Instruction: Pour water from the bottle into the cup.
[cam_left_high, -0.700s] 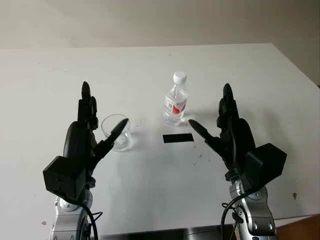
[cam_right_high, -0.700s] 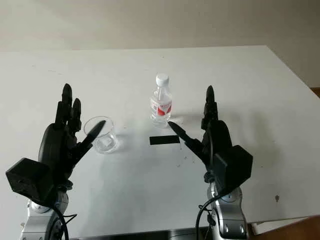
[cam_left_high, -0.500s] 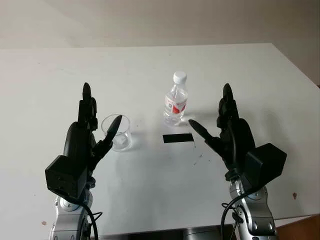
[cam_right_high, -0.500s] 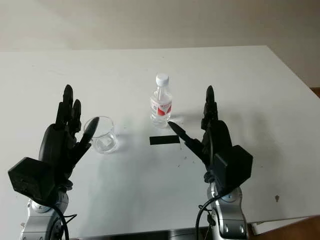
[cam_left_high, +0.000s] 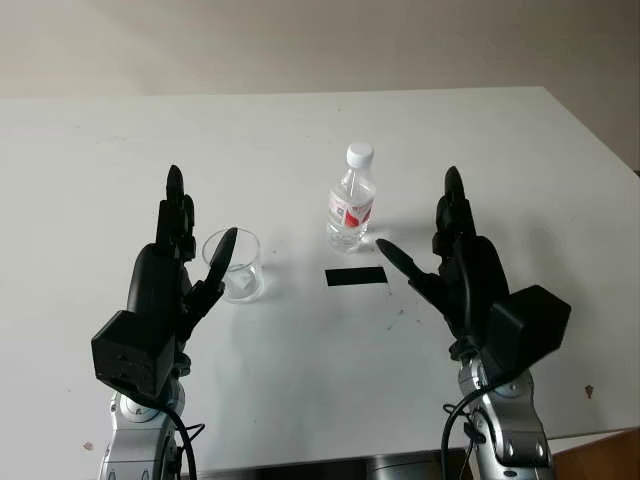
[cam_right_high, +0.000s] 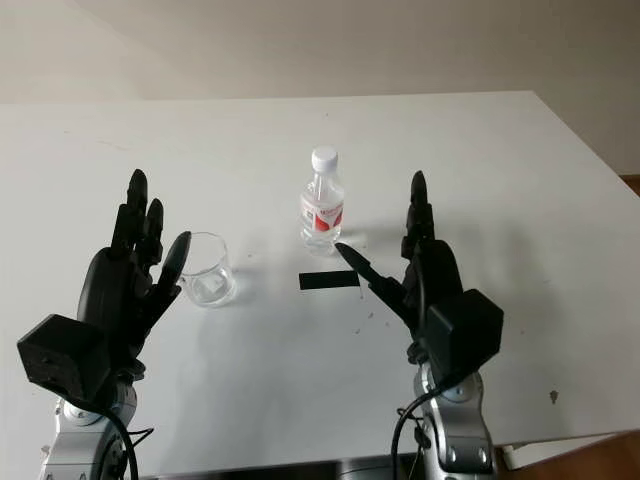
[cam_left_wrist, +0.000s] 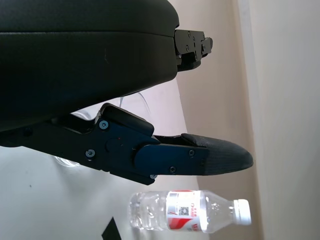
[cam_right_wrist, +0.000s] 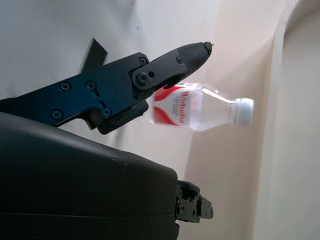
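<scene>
A clear water bottle (cam_left_high: 352, 205) with a white cap and a red label stands upright at the table's middle. A clear plastic cup (cam_left_high: 236, 264) stands to its left, apart from it. My left hand (cam_left_high: 200, 212) is open just left of the cup, with its thumb (cam_left_high: 224, 246) crossing in front of the cup's near-left rim. My right hand (cam_left_high: 418, 212) is open to the right of the bottle and nearer to me, holding nothing. In the left wrist view the bottle (cam_left_wrist: 190, 217) lies beyond the thumb (cam_left_wrist: 200, 160). The right wrist view shows the bottle (cam_right_wrist: 200, 112) past the thumb (cam_right_wrist: 150, 75).
A black rectangular mark (cam_left_high: 356, 276) lies on the white table (cam_left_high: 330, 370) just in front of the bottle. The table's right edge (cam_left_high: 600, 150) runs diagonally at the far right. Small specks dot the surface near the right hand.
My left thumb has swung a little leftward, off the middle of the cup toward its left rim. The right hand, bottle and cup have stayed in place.
</scene>
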